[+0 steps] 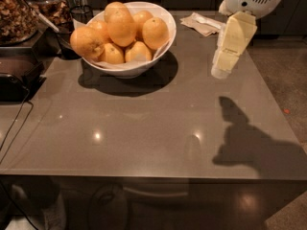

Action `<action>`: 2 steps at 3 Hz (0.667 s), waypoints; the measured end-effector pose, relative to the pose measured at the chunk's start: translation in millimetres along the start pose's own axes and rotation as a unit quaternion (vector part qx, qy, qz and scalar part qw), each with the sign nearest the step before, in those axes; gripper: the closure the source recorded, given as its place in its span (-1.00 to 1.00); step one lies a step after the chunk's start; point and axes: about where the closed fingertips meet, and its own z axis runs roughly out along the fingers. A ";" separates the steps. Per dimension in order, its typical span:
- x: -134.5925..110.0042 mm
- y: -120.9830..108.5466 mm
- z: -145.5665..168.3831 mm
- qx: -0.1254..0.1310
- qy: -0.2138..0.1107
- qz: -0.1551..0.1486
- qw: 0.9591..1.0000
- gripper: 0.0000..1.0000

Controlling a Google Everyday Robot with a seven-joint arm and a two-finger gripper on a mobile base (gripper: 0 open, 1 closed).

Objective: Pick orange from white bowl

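The white bowl (163, 44) stands on the grey table at the back left, lined with white paper and piled with several oranges. A large deep-orange orange (121, 27) lies on top of the pile, another large one (87, 42) hangs over the left rim, and smaller, paler fruits (138, 51) lie at the front. My gripper (221, 70), cream-coloured, hangs tilted above the table to the right of the bowl, about half a bowl's width away from it. It holds nothing.
A crumpled napkin with a white plastic utensil (201, 23) lies behind the gripper. Containers of nuts (17, 13) and a black tray (17, 75) with a cable (14, 123) stand at the left. The table's (144, 133) front edge is near the camera.
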 end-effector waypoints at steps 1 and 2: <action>-12.3 -6.2 -2.6 0.013 -0.013 -0.007 1.000 -1.00; -22.6 -12.7 -1.0 0.021 -0.026 -0.016 0.999 -1.00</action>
